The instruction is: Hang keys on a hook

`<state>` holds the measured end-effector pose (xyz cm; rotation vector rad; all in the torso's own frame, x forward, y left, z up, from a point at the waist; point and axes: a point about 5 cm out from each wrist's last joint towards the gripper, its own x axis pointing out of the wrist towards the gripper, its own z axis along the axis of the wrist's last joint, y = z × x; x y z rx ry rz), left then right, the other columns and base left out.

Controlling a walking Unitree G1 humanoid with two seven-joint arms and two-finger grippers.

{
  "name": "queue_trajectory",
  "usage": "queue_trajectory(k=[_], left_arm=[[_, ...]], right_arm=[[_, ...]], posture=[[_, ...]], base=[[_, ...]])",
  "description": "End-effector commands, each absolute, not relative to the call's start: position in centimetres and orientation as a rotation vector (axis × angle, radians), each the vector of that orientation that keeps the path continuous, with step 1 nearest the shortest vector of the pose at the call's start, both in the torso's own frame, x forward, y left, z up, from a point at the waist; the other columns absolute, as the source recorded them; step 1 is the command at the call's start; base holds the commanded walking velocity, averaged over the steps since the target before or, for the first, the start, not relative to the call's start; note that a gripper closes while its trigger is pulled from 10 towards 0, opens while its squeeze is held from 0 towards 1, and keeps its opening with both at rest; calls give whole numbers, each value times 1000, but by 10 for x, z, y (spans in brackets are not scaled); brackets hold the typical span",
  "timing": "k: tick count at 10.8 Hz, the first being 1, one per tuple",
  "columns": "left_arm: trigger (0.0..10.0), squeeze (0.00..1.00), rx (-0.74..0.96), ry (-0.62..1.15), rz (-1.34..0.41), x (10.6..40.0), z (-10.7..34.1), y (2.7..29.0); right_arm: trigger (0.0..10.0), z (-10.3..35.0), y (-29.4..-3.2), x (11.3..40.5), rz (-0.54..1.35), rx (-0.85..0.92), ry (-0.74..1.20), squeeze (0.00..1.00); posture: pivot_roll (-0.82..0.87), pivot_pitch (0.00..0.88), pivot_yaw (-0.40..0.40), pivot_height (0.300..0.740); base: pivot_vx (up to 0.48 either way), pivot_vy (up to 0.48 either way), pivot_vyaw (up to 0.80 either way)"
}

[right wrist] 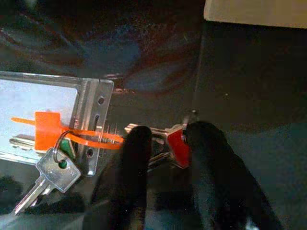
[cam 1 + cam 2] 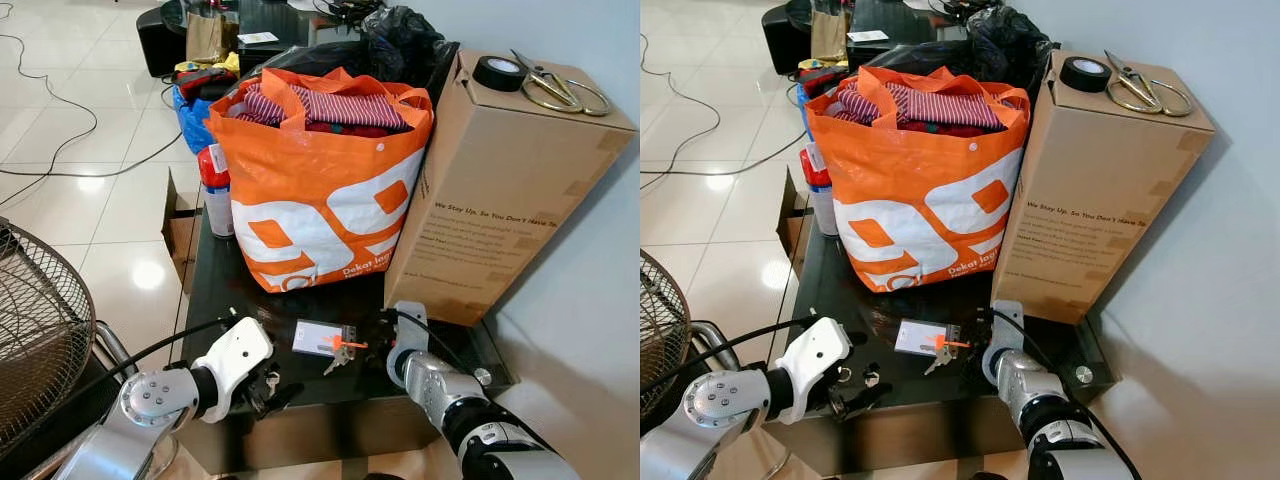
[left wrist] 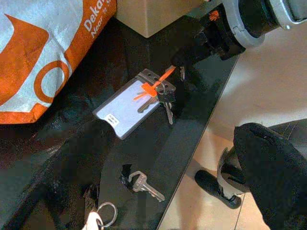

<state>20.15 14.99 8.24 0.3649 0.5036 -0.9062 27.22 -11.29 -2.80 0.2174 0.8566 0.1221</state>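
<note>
Now keys lie flat on desk, beside badge. I see right fingers straddling red-capped key, parted, not yet clamped. Right gripper nearest; left gripper apart, state unclear.

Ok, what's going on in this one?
The robot is bent over a black table, working on a bunch of keys tied by an orange tag to a clear card holder. The right gripper has its fingers down around a red-capped key of that bunch, which lies flat on the table. The left gripper rests near the front edge beside a loose key. Nothing is lifted yet.
</note>
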Motion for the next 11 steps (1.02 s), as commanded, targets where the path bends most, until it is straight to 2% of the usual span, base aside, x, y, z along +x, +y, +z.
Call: queue_trajectory(k=[1, 11], left_arm=[[10000, 0, 368, 507, -916, 203, 82, 149], [10000, 0, 362, 501, -918, 204, 79, 145]], right_arm=[[0, -26, -118, 276, 103, 211, 846, 0], [0, -28, -128, 274, 68, 245, 860, 0]], posture=[[-82, 0, -66, 740], [-94, 0, -70, 740]], base=[[0, 0, 0], [0, 0, 0]])
